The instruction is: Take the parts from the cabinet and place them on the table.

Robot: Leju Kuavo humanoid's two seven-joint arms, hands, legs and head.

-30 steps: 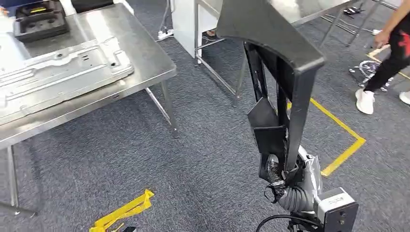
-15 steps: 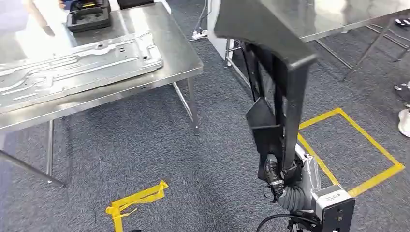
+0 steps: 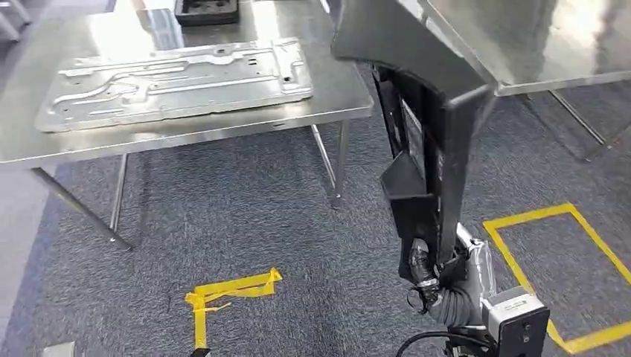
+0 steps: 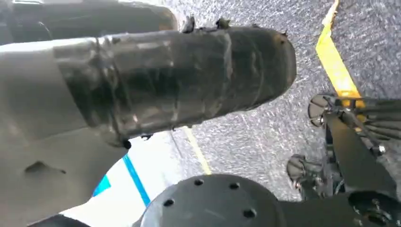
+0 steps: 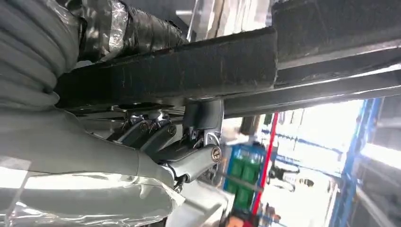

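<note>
On the far left stands a steel table [image 3: 335, 89] on thin legs, its top reaching back out of the picture. A long pressed metal panel [image 3: 178, 78] lies flat on it, running left to right, and beyond the panel, at the table's far edge, sits a black moulded tray [image 3: 207, 10]. On the grey carpet near the robot, left of centre, a mark of yellow tape [image 3: 223, 294] is stuck down in a rough corner shape.

Right of centre, the black frame part [image 3: 428, 134] rises tall in the head view, held upright in the air in front of the table's right end, apart from the table top. Its broad flat top spreads out at the upper end and its narrow ribbed stem runs down to the right hand [image 3: 431, 275]. That hand grips the stem at its lower end; in the right wrist view the right hand [image 5: 156, 142] has its fingers curled round the dark bar of the part, with the taped thumb [image 5: 137, 28] pressed on the other side.

A second steel table [image 3: 551, 44] stands far right, behind the part. On the floor to the right lies a yellow taped rectangle [image 3: 521, 260].

The left hand [image 4: 179, 80] shows close in the left wrist view as a thick taped thumb over the carpet; how its fingers lie cannot be told.
</note>
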